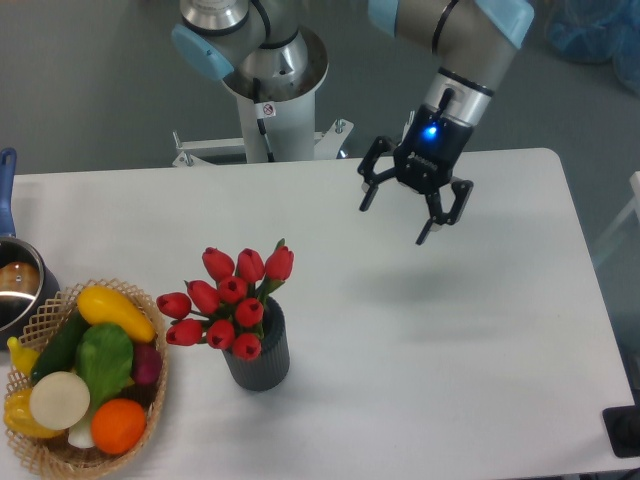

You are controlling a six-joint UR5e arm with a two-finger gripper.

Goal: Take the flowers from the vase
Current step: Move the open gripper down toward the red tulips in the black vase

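While the gripper [396, 222] hangs above the white table [430, 340], up and to the right of the bouquet, its two black fingers stand spread wide with nothing between them. A blue light glows on the wrist.

Red tulips [228, 297]: smooth, glossy buds, tightly bunched, with a few green leaves showing, standing in the vase [261, 358], a short dark ribbed cylinder near the table's front left. Bare tabletop lies between gripper and blooms.

Just left of the vase, close but apart, sits a woven wicker basket [50, 310], oval with an open-weave rim, heaped with vegetables (yellow squash, green pepper, dark cucumber, an orange, a pale round onion, something purple). Beyond it, at the left edge, a shiny metal pot [20, 290] with a blue handle [6, 190] is partly cut off. Robot base column [275, 110] stands behind the far edge.
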